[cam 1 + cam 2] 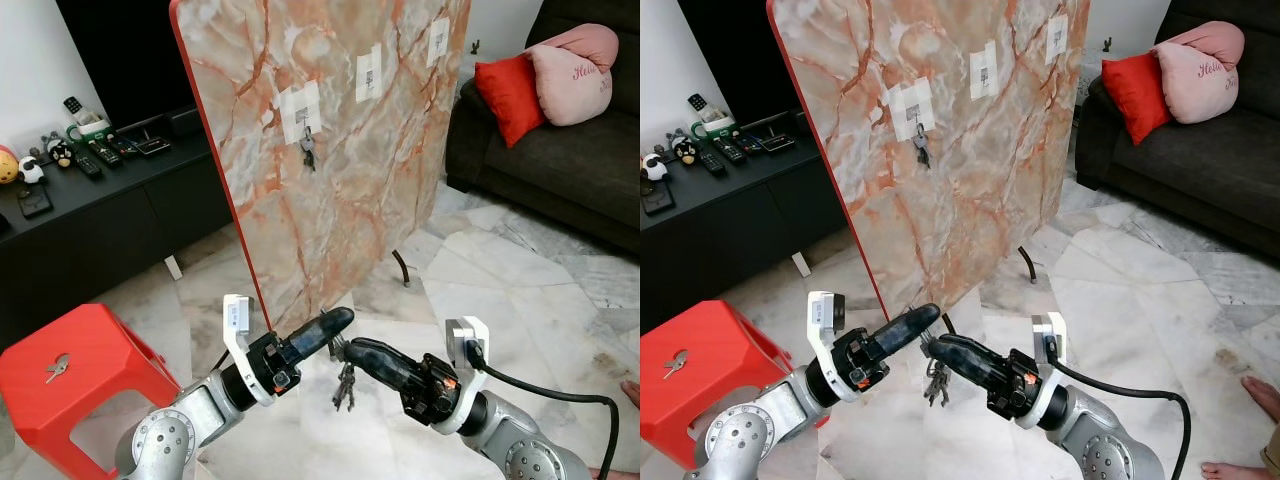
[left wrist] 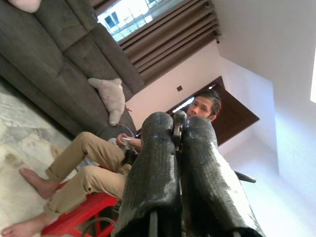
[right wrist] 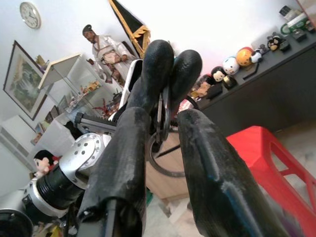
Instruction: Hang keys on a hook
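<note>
Nearest, the left gripper (image 1: 338,322) and right gripper (image 1: 352,350) meet tip to tip low over the marble floor (image 1: 520,280). The left is clenched on the ring of the keys (image 1: 344,386), which dangle between them; the right's fingers are parted around that ring. Left sits a red stool (image 1: 90,355) with a key (image 1: 57,368). Beyond stands a marble board (image 1: 330,150); other keys (image 1: 308,150) hang on its hook (image 1: 305,128).
</note>
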### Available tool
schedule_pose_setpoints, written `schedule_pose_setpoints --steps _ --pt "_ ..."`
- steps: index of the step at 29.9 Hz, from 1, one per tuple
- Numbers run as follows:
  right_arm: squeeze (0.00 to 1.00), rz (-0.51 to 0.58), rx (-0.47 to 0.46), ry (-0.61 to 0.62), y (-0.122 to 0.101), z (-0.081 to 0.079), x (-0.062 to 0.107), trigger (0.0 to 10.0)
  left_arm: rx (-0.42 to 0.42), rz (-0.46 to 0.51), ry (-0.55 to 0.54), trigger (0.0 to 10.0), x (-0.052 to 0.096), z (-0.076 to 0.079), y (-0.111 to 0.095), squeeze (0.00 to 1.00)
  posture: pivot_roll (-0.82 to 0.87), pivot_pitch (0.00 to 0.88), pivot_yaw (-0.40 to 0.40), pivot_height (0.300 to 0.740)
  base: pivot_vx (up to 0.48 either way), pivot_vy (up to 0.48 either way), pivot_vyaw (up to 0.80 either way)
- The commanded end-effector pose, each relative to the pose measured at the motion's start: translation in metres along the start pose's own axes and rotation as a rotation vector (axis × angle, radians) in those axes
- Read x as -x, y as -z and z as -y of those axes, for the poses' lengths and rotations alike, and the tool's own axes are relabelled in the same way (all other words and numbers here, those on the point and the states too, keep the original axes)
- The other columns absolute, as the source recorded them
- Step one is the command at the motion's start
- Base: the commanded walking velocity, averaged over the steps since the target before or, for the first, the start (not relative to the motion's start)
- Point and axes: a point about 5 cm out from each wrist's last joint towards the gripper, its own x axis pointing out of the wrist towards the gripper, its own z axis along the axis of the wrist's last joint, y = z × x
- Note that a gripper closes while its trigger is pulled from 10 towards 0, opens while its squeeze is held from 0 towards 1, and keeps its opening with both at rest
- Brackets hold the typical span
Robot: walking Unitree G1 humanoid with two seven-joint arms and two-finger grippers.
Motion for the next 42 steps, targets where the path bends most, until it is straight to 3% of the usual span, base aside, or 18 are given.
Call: schedule_pose_setpoints --steps 1,7,9,10,17,21,22,23,24,25,26,27,30,31,34,35,39,42 --pt "1.00 0.003 0.019 0.012 -0.004 0.001 0.001 10.0 -0.021 0.009 -0.003 0.0 0.000 0.000 -0.005 0.00 0.03 0.000 0.017 0.740 0.000 0.000 0.00" --pt "1.00 0.001 0.050 0.069 -0.007 0.008 0.005 10.0 -0.038 0.009 -0.019 0.0 0.001 -0.001 -0.006 0.00 0.03 0.000 0.016 0.740 0.000 0.000 0.00" --pt "0.96 0.005 0.099 0.177 -0.008 0.020 0.008 10.0 -0.048 0.004 -0.029 0.0 0.001 -0.002 -0.006 0.00 0.03 0.000 0.016 0.740 0.000 0.000 0.00" --pt "0.00 0.017 0.124 0.246 -0.010 0.027 0.012 10.0 -0.055 0.009 -0.041 0.0 0.001 -0.003 -0.006 0.00 0.03 0.000 0.016 0.740 0.000 0.000 0.00" --pt "0.00 0.069 0.138 0.350 -0.017 0.037 0.022 10.0 -0.089 0.025 -0.099 0.0 0.004 -0.009 -0.009 0.00 0.03 0.000 0.014 0.740 0.000 0.000 0.00" --pt "0.00 0.074 0.136 0.417 -0.014 0.044 0.029 10.0 -0.173 0.071 -0.227 0.0 0.005 -0.020 -0.019 0.00 0.03 0.000 0.011 0.740 0.000 0.000 0.00" --pt "0.00 0.083 0.125 0.512 -0.010 0.054 0.037 10.0 -0.287 0.104 -0.352 0.5 0.007 -0.029 -0.030 0.00 0.03 0.000 0.008 0.740 0.000 0.000 0.00" --pt "0.00 0.076 0.128 0.579 -0.006 0.060 0.043 10.0 -0.338 0.117 -0.406 4.3 0.008 -0.032 -0.035 0.00 0.03 0.000 0.006 0.740 0.000 0.000 0.00" --pt "0.00 0.070 0.135 0.623 -0.004 0.064 0.046 10.0 -0.369 0.125 -0.438 4.3 0.009 -0.033 -0.038 0.00 0.03 0.000 0.006 0.740 0.000 0.000 0.00" --pt "0.00 0.062 0.130 0.678 -0.001 0.068 0.050 10.0 -0.396 0.132 -0.467 7.9 0.010 -0.035 -0.042 0.00 0.03 0.000 0.003 0.740 0.000 0.000 0.00" --pt "0.00 0.046 0.129 0.752 0.004 0.074 0.057 10.0 -0.435 0.142 -0.511 10.0 0.012 -0.036 -0.046 0.00 0.03 0.000 0.001 0.740 0.000 0.000 0.00" --pt "0.00 0.030 0.119 0.868 0.011 0.081 0.067 10.0 -0.496 0.148 -0.579 10.0 0.014 -0.039 -0.052 0.00 0.03 0.000 -0.002 0.740 0.000 0.000 0.00" --pt "0.00 0.003 0.091 1.040 0.025 0.089 0.083 10.0 -0.637 0.105 -0.710 10.0 0.019 -0.045 -0.058 0.00 0.04 0.000 -0.005 0.740 0.000 0.000 0.00" --pt "0.00 0.003 0.091 1.040 0.025 0.089 0.083 10.0 -0.637 0.105 -0.710 10.0 0.019 -0.045 -0.058 0.00 0.04 0.000 -0.005 0.740 0.000 0.000 0.00" --pt "0.00 -0.065 0.052 1.284 0.047 0.095 0.106 10.0 -0.840 0.056 -0.900 10.0 0.025 -0.056 -0.064 0.00 0.03 0.000 -0.008 0.740 0.000 0.000 0.00" --pt "0.00 -0.065 0.052 1.284 0.047 0.095 0.106 10.0 -0.840 0.056 -0.900 10.0 0.025 -0.056 -0.064 0.00 0.03 0.000 -0.008 0.740 0.000 0.000 0.00" --pt "0.00 -0.210 0.020 1.471 0.077 0.091 0.123 10.0 -1.180 -0.033 -1.023 10.0 0.023 -0.056 -0.067 0.00 0.03 0.000 -0.016 0.740 0.000 0.000 0.00" --pt "0.00 -0.255 -0.002 1.557 0.090 0.088 0.130 10.0 -1.173 0.070 -1.042 10.0 0.016 -0.051 -0.067 0.00 0.04 0.000 -0.026 0.740 0.000 0.000 0.00"
